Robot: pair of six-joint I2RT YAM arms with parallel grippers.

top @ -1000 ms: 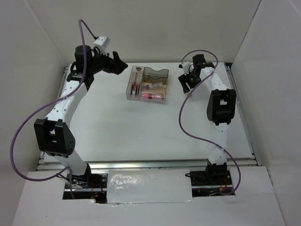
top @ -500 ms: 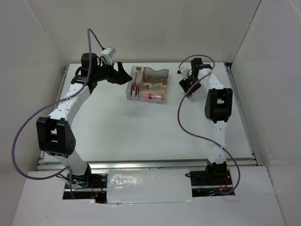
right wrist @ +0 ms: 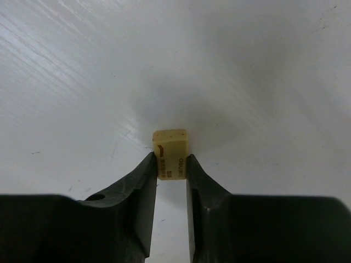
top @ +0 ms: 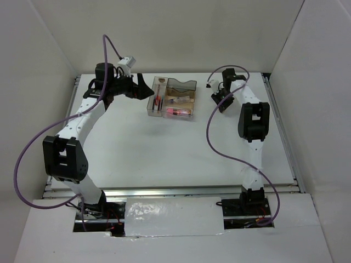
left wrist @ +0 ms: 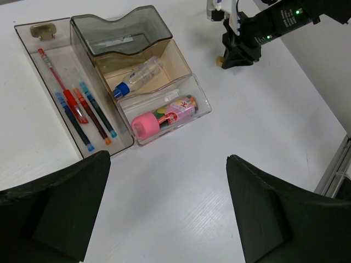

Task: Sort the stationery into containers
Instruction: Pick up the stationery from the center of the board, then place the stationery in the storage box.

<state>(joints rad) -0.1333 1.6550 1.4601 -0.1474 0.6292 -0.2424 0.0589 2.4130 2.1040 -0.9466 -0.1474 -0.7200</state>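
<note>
Grasping step: the right hand (right wrist: 171,167) closes tight on a small beige rectangular block (right wrist: 171,147) low over the white bench (left wrist: 263,137), beside the smoky transparent plastic organizer tray (left wrist: 201,99). The left hand (left wrist: 167,164) hovers wide open, empty. Next, likely: lift and carry the block into a compartment.

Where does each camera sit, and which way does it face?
Top external: above, behind the bases, looking down on the table; both arms and the organizer tray show.
Left wrist: on the left arm, looking down at the tray; open left gripper frames the bottom.
Right wrist: low over the table, facing down along the right gripper shut on a beige block.
Shared: top and left wrist both show the tray.
</note>
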